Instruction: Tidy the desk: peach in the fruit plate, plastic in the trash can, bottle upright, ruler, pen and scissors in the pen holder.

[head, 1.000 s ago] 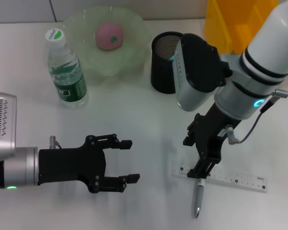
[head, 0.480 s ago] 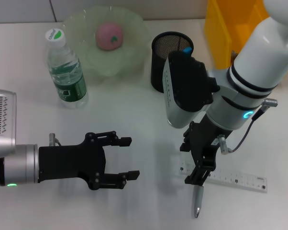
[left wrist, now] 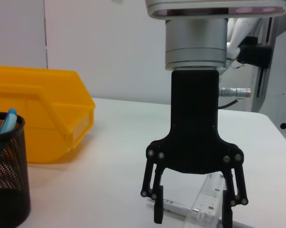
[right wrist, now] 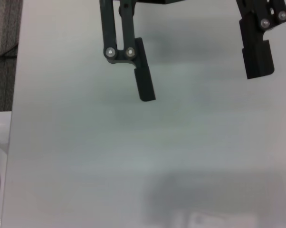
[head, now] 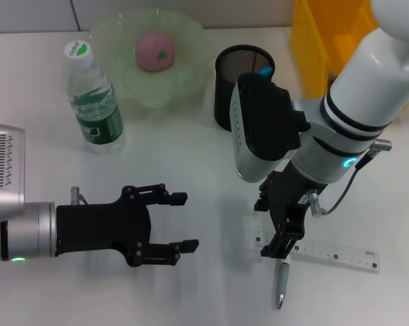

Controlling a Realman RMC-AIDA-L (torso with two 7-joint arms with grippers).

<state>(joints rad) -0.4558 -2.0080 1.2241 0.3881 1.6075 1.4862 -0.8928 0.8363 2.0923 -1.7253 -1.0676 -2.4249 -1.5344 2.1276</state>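
Worktop, white, carries everything here. The peach already lies in the pale green fruit plate near the far edge, and the water bottle stands upright just left of the plate, cap on. The black mesh pen holder stands right of the plate, also toward the far edge, with a blue-tipped item poking out of it; the left wrist view shows the same holder beside a yellow bin. That bin sits at the far right corner.

The right claw points down near the front edge, right of centre, right over the end of a pen that lies on the worktop pointing toward the front edge. In the left wrist view its two fingers stand apart, spaced along the line of the pen, with the clear ruler lying just beside. The ruler stretches from under the claw toward the right edge.

The left claw hovers over the front left part of the worktop, fingers spread wide and holding nothing; its fingers also show in the right wrist view over bare surface.
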